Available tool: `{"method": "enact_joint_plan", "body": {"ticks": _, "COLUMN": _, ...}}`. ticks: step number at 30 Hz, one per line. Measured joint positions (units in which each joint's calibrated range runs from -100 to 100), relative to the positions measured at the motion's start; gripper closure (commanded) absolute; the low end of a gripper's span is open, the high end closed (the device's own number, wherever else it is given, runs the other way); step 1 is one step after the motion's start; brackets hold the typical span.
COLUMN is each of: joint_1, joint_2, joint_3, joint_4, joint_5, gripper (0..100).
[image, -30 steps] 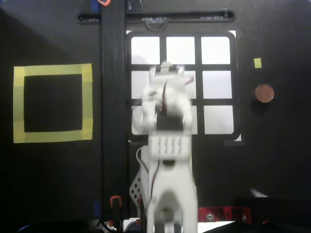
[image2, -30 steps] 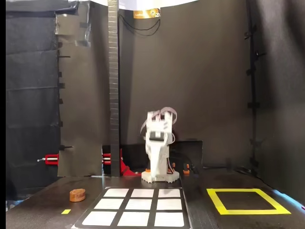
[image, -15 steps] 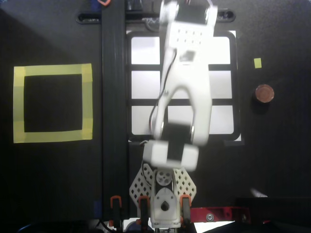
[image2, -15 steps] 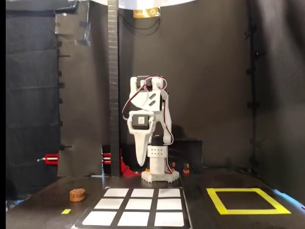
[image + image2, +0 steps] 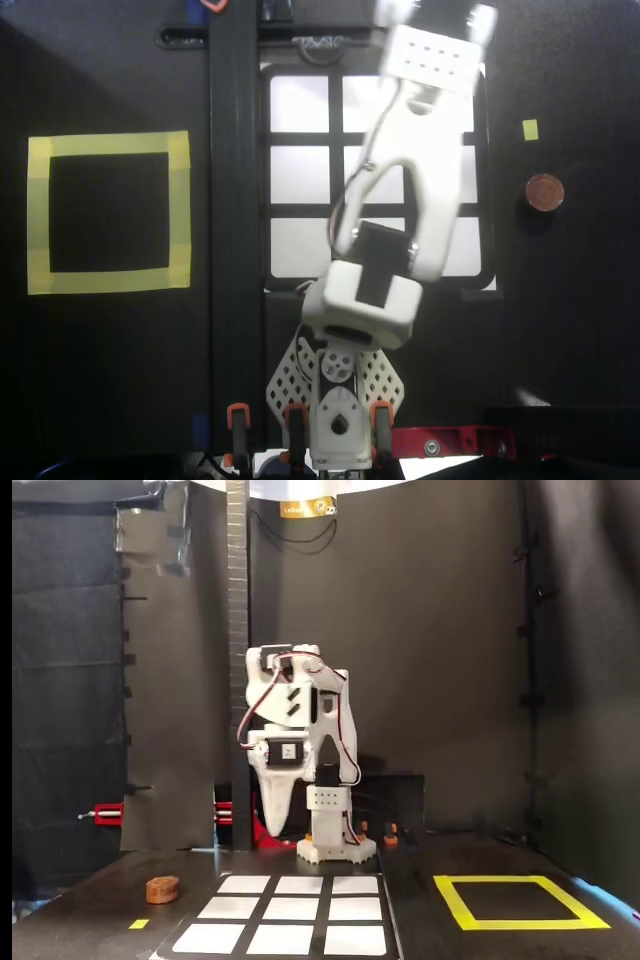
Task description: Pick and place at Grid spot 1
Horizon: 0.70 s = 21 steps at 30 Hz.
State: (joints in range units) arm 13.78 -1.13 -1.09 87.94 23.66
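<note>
The brown round object (image 5: 545, 192) lies on the black table right of the grid in the overhead view, and left of it in the fixed view (image 5: 162, 888). Grid spot 1 (image 5: 298, 103), the upper-left white cell of the black-framed grid (image 5: 237, 150), is bare. My gripper (image 5: 272, 825) hangs point down from the raised white arm (image 5: 415, 190), above the grid's far part, away from the base. Its jaws look closed, with nothing between them. It is well apart from the brown object. In the overhead view the arm covers the grid's right columns and hides the fingertips.
A yellow-tape square outline (image 5: 108, 212) lies left of the grid in the overhead view and right of it in the fixed view (image 5: 520, 900). A small yellow tape mark (image 5: 530, 129) sits above the brown object. A black vertical bar (image 5: 232, 300) runs beside the grid. Red clamps (image 5: 450, 440) hold the base.
</note>
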Motion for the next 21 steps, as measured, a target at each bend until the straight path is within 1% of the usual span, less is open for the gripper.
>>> {"method": "enact_joint_plan", "body": {"ticks": 4, "joint_1": 6.97, "joint_2": 0.35, "joint_3": 0.00, "joint_4": -0.57, "joint_5": 12.21, "gripper": 100}}
{"method": "enact_joint_plan", "body": {"ticks": 5, "joint_1": 10.17, "joint_2": 0.52, "joint_3": 0.00, "joint_4": -0.57, "joint_5": 17.00, "gripper": 100}}
{"method": "enact_joint_plan", "body": {"ticks": 6, "joint_1": 11.16, "joint_2": 1.31, "joint_3": 0.00, "joint_4": -0.57, "joint_5": 18.46, "gripper": 100}}
{"method": "enact_joint_plan", "body": {"ticks": 8, "joint_1": 16.90, "joint_2": 2.87, "joint_3": 0.00, "joint_4": -0.82, "joint_5": 26.03, "gripper": 100}}
{"method": "enact_joint_plan", "body": {"ticks": 10, "joint_1": 20.34, "joint_2": 3.92, "joint_3": -0.18, "joint_4": -0.98, "joint_5": 30.72, "gripper": 100}}
{"method": "enact_joint_plan", "body": {"ticks": 15, "joint_1": 27.97, "joint_2": 5.05, "joint_3": -0.18, "joint_4": -2.87, "joint_5": 38.10, "gripper": 100}}
{"method": "enact_joint_plan", "body": {"ticks": 21, "joint_1": 33.63, "joint_2": 7.66, "joint_3": -1.46, "joint_4": -8.21, "joint_5": 42.00, "gripper": 100}}
